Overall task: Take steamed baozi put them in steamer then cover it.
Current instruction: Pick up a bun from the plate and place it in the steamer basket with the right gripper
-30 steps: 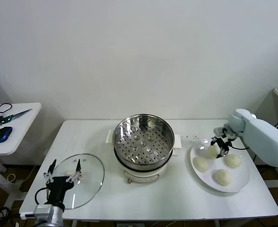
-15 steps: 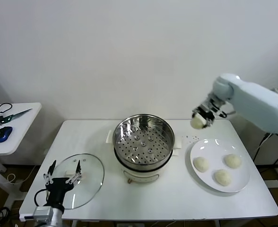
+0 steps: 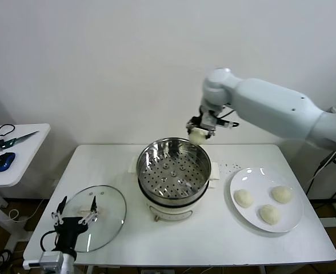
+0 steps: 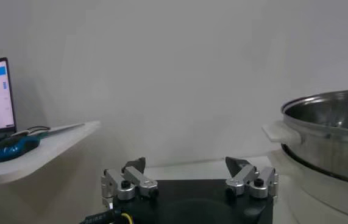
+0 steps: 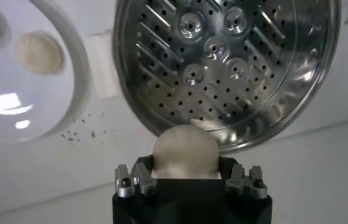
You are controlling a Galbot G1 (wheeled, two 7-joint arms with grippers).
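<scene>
Bun now up over the pot's back edge

Our R gripper (image 3: 200, 132) is clamped on one baozi (image 3: 198, 136); half a sec ago it hung w/ it above the plate (image 3: 289, 225), now the steamer (image 3: 174, 171) sits just below and in front of it. 3 buns lie far off to its right. L gripper (image 3: 75, 212) waits wide open over the cover (image 3: 112, 220).

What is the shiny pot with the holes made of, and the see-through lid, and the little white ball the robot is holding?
The steamer looks like polished steel: mirror-bright, with a hole-punched tray. The cover looks like clear glass in a metal rim, since the table shows through it. The steamed baozi in the right gripper looks like soft, matte, cream-white dough.
</scene>
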